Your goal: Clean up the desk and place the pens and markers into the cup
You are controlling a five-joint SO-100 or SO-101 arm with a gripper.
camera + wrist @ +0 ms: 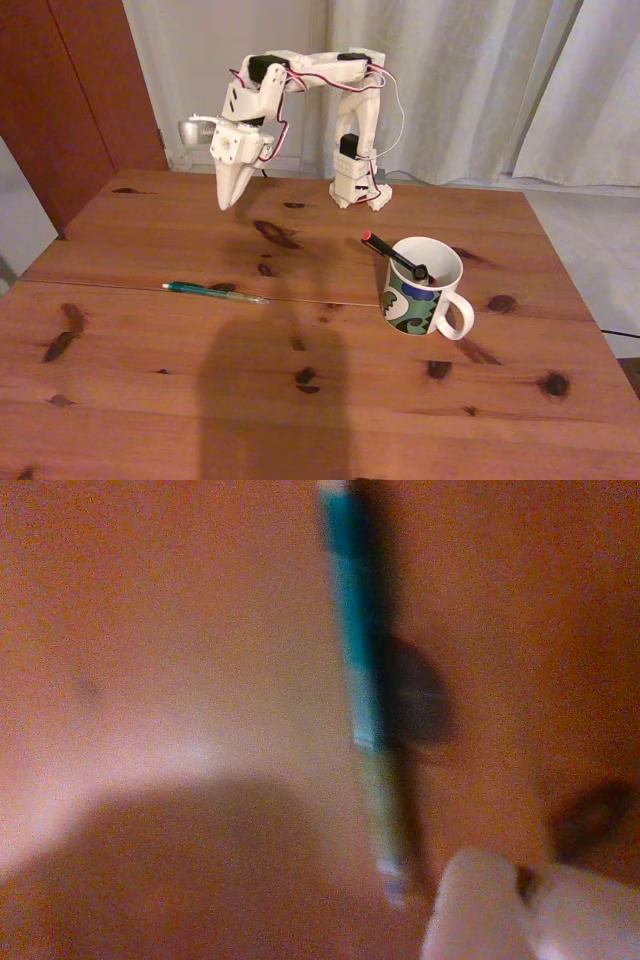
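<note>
A teal-green pen [215,291] lies flat on the desk [150,400] left of centre, along the plank seam. Blurred in the wrist view, the same pen [356,630] runs top to bottom, its clear end lowest. The cup [424,290], a white mug with a green and dark-blue pattern, stands to the right with its handle facing front right. A black pen with a red tip [392,252] leans inside it, tip up and to the left. My gripper [226,204] hangs above the back left of the desk, pointing down, shut and empty. Two white fingers show at the bottom right.
The arm's base [360,190] stands at the desk's back edge before grey curtains. A dark shadow falls across the front middle of the desk. Dark knots dot the wood. The desk's right edge drops off near the cup.
</note>
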